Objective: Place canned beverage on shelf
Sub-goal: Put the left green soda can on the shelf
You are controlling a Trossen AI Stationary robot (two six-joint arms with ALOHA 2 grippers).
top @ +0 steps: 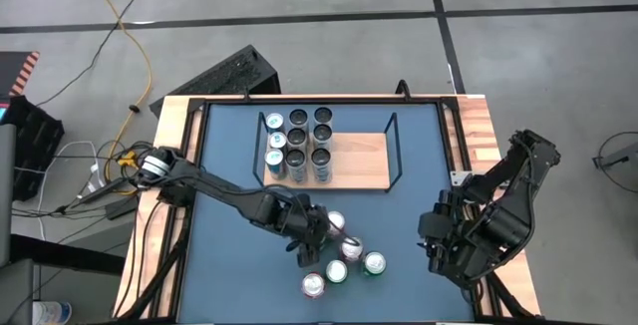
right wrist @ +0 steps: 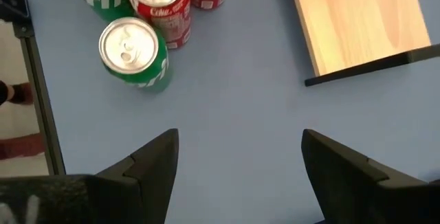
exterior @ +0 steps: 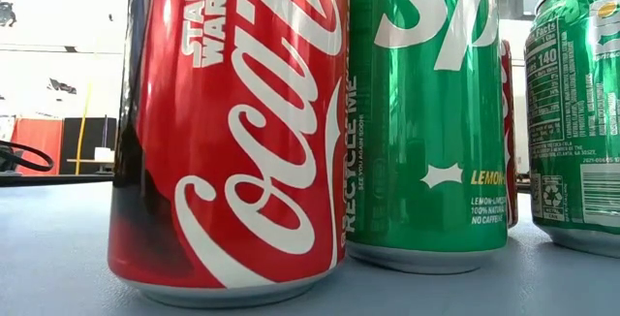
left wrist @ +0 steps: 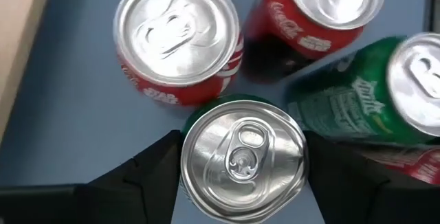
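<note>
My left end effector (left wrist: 240, 176) sits low over the loose group of cans near the front of the blue tabletop (top: 229, 265). Its two dark fingers (left wrist: 148, 176) stand on either side of a green can (left wrist: 242, 157). Through the left wrist camera I see them close against the can's sides, but I cannot tell whether they actually press on it, so I call the grip undecided. The can stands upright, with a silver lid and pull tab facing the camera, and a green wall just showing under the rim.

Just beside it stand two red cola cans (left wrist: 180, 38), also upright with silver tops, and another green can (left wrist: 371, 100) with white lettering. From above I count about five cans in this group (top: 344, 255), packed near one another. In the low camera a red can (exterior: 228, 132) and a green one (exterior: 426, 112) fill the frame.

The shelf (top: 359, 161), a light-wood board with a thin black wire frame, lies farther back on the tabletop. On its left part stand nine cans (top: 297, 146) in rows, mostly dark-topped. Its right part is bare wood.

My right end effector (right wrist: 240, 162) waits at the right side of the tabletop, fingers spread wide and holding nothing.
</note>
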